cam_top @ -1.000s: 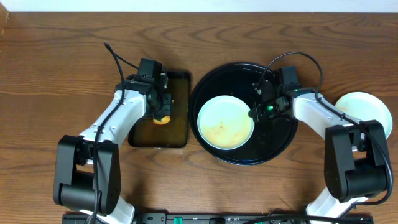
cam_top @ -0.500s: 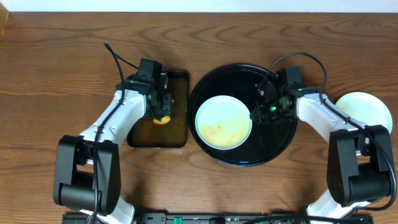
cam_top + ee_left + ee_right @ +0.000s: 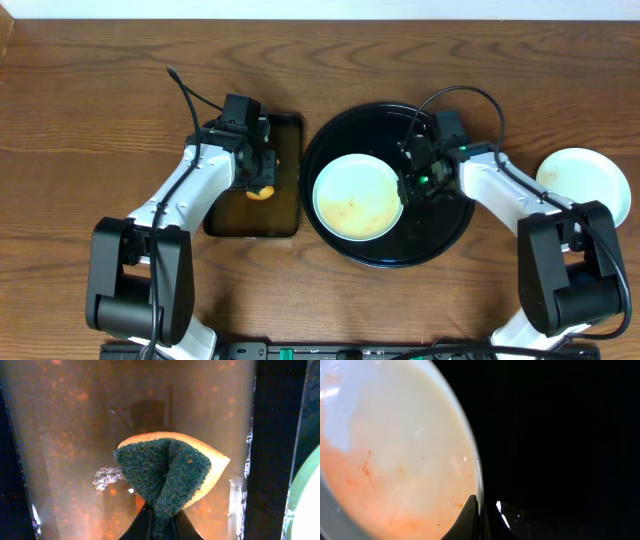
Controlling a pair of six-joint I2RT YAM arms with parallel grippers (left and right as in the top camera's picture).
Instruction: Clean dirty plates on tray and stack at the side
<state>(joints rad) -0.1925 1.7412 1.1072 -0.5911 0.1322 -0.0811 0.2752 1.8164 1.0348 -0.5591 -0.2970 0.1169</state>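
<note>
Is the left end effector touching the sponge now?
Touching. The left wrist view shows the left end effector shut on the folded sponge, pinched between its two fingers.

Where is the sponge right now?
In the overhead view the sponge is left of the black tray, over the dark pan of brownish liquid, pinched in the left gripper.

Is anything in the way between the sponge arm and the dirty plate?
Only the pan's edge and the tray's raised rim lie between sponge and plate; the right gripper is at the plate's far side.
</note>
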